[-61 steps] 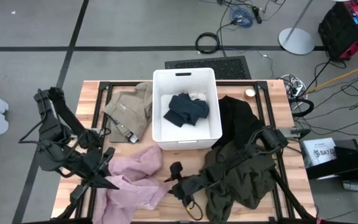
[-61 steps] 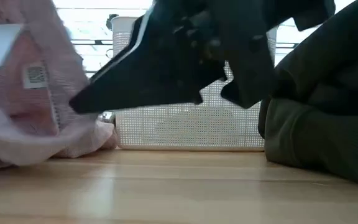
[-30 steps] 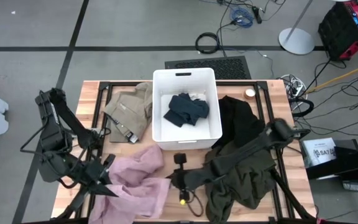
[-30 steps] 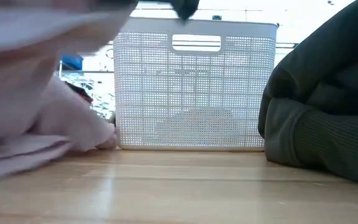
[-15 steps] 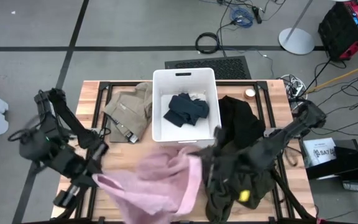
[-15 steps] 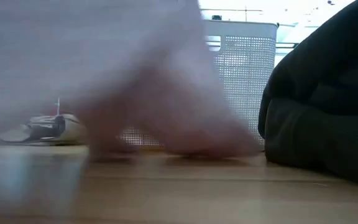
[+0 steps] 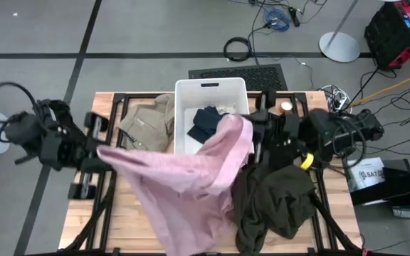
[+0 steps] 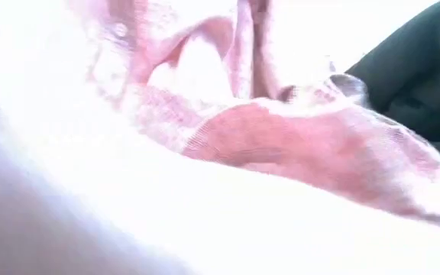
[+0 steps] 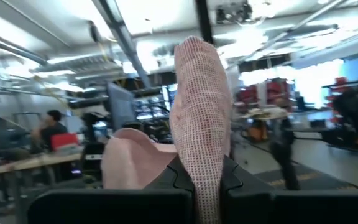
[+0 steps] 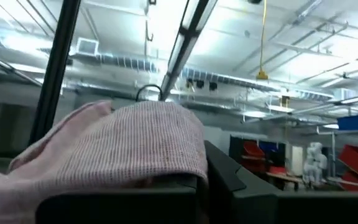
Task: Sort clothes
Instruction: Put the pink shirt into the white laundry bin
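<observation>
The left tool (image 7: pixel 104 151) is clamped on one corner of the pale pink garment (image 7: pixel 184 181), at about 9 o'clock on the desk (image 7: pixel 130 185); in the left wrist view a fold of pink fabric (image 9: pixel 201 118) stands up between its closed fingers. The right tool (image 7: pixel 251 126) grips the opposite corner, at about 1 o'clock, just beside the white bin (image 7: pixel 191 92). Between them the pink cloth is stretched and lifted, its lower part hanging toward 6 o'clock and filling the low view. The navy garment (image 7: pixel 205 122) lies inside the bin. The tan garment (image 7: pixel 144 117) lies at 11 o'clock, the dark olive garment (image 7: pixel 272 206) at 4 o'clock, the black garment (image 7: pixel 258 160) partly hidden beside it.
</observation>
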You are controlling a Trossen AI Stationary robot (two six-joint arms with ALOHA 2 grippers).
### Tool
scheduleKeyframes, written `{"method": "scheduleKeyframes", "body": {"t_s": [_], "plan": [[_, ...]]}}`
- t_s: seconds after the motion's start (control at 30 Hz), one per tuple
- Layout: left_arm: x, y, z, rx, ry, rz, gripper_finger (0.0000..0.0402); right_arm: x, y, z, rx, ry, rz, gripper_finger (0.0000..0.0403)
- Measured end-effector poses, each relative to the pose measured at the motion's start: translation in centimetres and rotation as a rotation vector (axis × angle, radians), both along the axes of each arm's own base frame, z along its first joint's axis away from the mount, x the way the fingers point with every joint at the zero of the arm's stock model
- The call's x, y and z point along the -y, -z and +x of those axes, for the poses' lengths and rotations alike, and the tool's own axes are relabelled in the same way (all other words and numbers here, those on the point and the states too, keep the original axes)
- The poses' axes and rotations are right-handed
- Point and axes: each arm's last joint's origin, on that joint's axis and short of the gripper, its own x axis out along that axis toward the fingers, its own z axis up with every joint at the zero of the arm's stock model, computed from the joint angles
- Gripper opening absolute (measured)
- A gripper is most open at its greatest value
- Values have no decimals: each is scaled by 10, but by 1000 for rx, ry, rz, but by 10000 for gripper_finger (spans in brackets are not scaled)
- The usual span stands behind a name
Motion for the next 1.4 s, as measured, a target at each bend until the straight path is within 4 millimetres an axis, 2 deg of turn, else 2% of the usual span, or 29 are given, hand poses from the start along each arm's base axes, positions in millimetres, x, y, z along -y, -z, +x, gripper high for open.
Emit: {"method": "scheduleKeyframes", "body": {"t_s": [0.13, 0.3, 0.4, 0.5, 0.57, 0.63, 0.73, 0.83, 1.0, 1.1, 1.23, 1.4], "plan": [[-20, -12, -11, 43, -31, -29, 13, 10, -7, -1, 71, -91, -27, 0], [-42, -27, -32, 144, 65, -36, 13, 12, -28, -8, 141, -180, -97, 0], [-48, -30, -42, 193, 172, -34, 13, 9, -34, -6, 146, -252, -134, 0], [-43, -25, -43, 167, 370, -21, 13, -2, -32, -3, 87, -395, -143, 0], [-32, -17, -37, 104, 497, -29, 13, -15, -27, -3, 25, -471, -138, 0], [-13, -2, -22, 6, 567, -37, 13, -33, -21, -5, -49, -535, -153, 0], [23, 25, 1, -131, 621, -10, 13, -68, -7, -9, -157, -570, -184, 0], [65, 62, 24, -265, 654, 83, 13, -113, 12, -13, -268, -549, -229, 0], [130, 115, 48, -387, 589, 149, 13, -189, 55, -18, -402, -422, -280, 0], [160, 145, 59, -447, 488, 181, 13, -220, 77, -19, -427, -334, -280, 0], [177, 166, 66, -490, 320, 178, 13, -239, 98, -12, -457, -202, -265, 0], [169, 178, 67, -546, -13, 168, 13, -230, 117, 12, -535, 35, -205, 0]]}}
